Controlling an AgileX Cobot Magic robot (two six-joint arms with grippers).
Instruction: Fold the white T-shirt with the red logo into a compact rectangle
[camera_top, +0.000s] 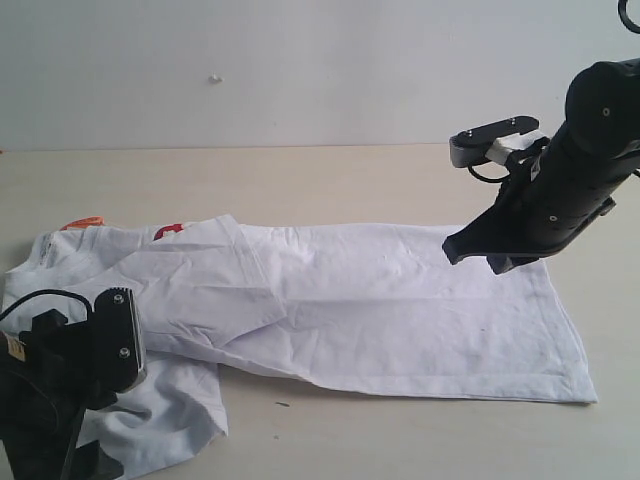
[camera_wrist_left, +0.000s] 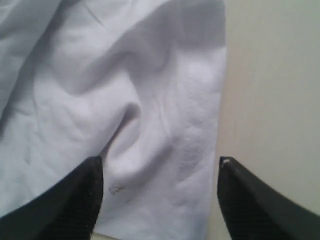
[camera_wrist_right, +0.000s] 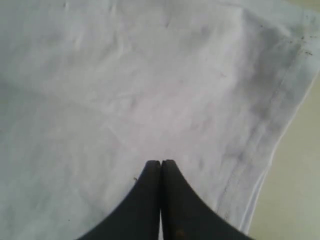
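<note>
Jaws on the left gripper (camera_wrist_left: 160, 167) stand spread, pinching nothing; the right gripper (camera_wrist_right: 161, 163) has its jaws pressed together. Below both lies the desk (camera_top: 300, 180) with the white T-shirt (camera_top: 380, 300) sprawled across it: rumpled sleeve under the left jaws, hem beside the right. A sliver of the red logo (camera_top: 168, 231) peeks out from a fold.

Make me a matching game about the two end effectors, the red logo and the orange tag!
Things:
1. left end effector
2. right end effector
3. red logo
4. orange tag

States or places:
A. shut
B. only a bit peeking out from a fold
C. open
D. at the left end of the white T-shirt in the exterior view

Pairs: 1-C, 2-A, 3-B, 4-D
</note>
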